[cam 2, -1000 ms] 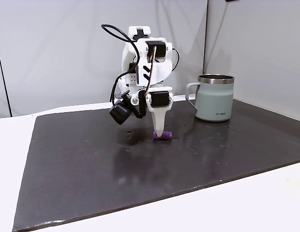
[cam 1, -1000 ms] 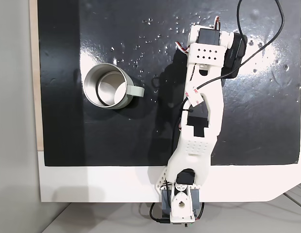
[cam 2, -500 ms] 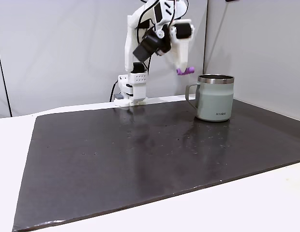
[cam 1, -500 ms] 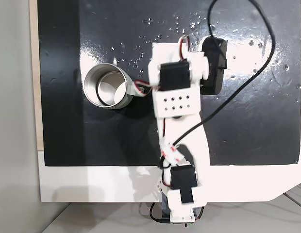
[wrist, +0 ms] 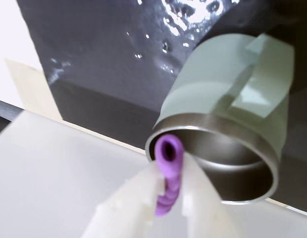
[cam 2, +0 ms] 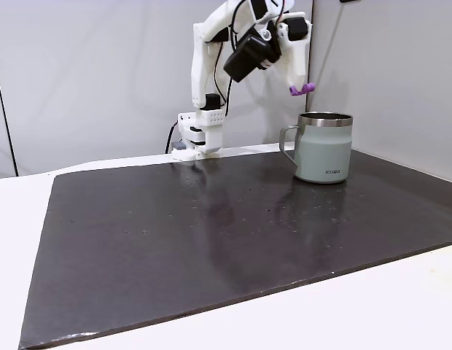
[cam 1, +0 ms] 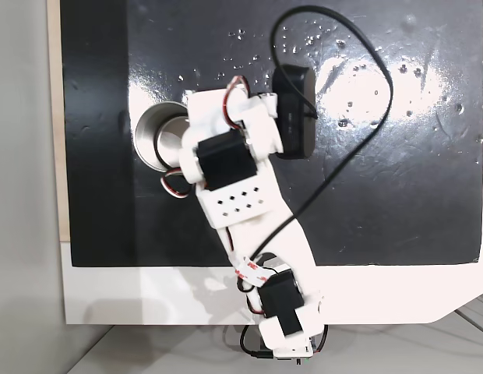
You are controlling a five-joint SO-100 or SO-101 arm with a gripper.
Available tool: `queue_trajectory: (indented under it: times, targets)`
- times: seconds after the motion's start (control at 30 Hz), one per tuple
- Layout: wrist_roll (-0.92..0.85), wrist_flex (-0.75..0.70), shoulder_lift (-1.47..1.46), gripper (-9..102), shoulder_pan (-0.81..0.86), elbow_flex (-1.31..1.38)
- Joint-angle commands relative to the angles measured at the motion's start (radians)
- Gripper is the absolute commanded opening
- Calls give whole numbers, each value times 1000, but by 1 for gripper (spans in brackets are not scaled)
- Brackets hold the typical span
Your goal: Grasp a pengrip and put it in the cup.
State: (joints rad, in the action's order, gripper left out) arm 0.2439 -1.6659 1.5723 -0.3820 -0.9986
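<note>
One dark mat [cam 2: 211, 240], glossy and speckled with glare, spread over a white table [cam 2: 401, 313], with grey walls behind in a fixed view. Raised above the mat's far side, a white arm [cam 1: 241, 210] with black servos and a looping black cable [cam 1: 358, 148], reaching from its base at the table edge toward the cup. Resting on the mat: the cup [cam 2: 324, 147], pale grey-green outside with a side handle and a shiny metal rim and interior; partly hidden under the arm from above [cam 1: 152, 136]. Up in the air, the gripper [cam 2: 302, 87], just above and beside the cup's rim, clamped on the pengrip [cam 2: 302, 89]. In the wrist view, pale fingers [wrist: 200, 188] pinching the ribbed purple tube [wrist: 168, 171] from both sides, its open end overlapping the cup's rim [wrist: 218, 163].
</note>
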Motion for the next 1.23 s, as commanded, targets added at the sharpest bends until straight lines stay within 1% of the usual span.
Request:
queue_trajectory:
  times: [0.0, 0.17, 0.3, 0.47, 0.53, 0.73, 0.8, 1.2]
  targets:
    - [14, -8, -78, 0, -71, 160]
    - [29, -72, -176, 0, -153, 265]
    - [46, -98, -178, 0, -198, 249]
    - [49, -101, -167, 0, -209, 216]
    - [51, -103, -155, 4, -202, 207]
    - [35, -109, -133, 29, -204, 206]
    - [31, -112, -132, 33, -210, 206]
    - [32, -114, -121, 33, -210, 192]
